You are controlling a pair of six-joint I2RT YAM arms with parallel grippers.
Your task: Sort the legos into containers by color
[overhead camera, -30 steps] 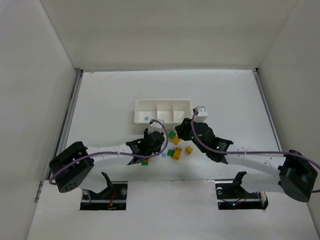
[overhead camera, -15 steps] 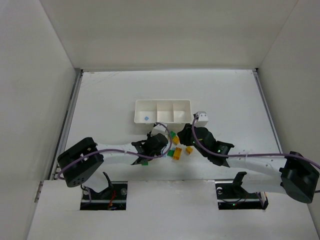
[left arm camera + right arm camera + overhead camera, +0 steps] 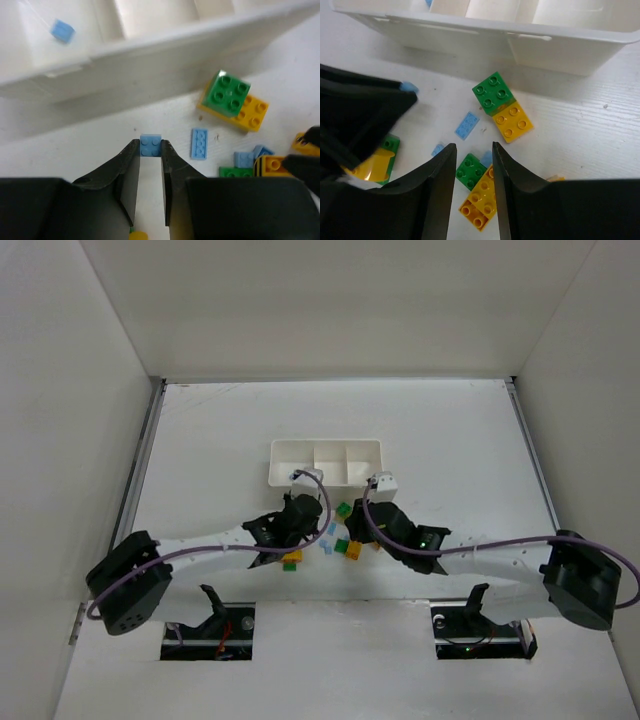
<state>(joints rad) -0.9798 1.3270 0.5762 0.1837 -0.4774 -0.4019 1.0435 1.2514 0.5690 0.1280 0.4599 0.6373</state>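
One blue lego (image 3: pixel 62 31) in tray (image 3: pixel 150 55), second lego (image 3: pixel 150 145) between left fingers (image 3: pixel 126 172)

White tray (image 3: pixel 150 55) cut off by the top of both wrist views, pale blue brick (image 3: pixel 409 87) mostly hidden behind the blurred dark left gripper (image 3: pixel 406 97), green-and-yellow brick (image 3: pixel 389 146) half under it, yellow brick (image 3: pixel 136 235) cut by the left wrist view's bottom edge, loose bricks (image 3: pixel 348 549) from above too small to count.

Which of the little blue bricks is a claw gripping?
The square blue brick pinched at the left gripper's tips; the long blue plate lies free beside it.
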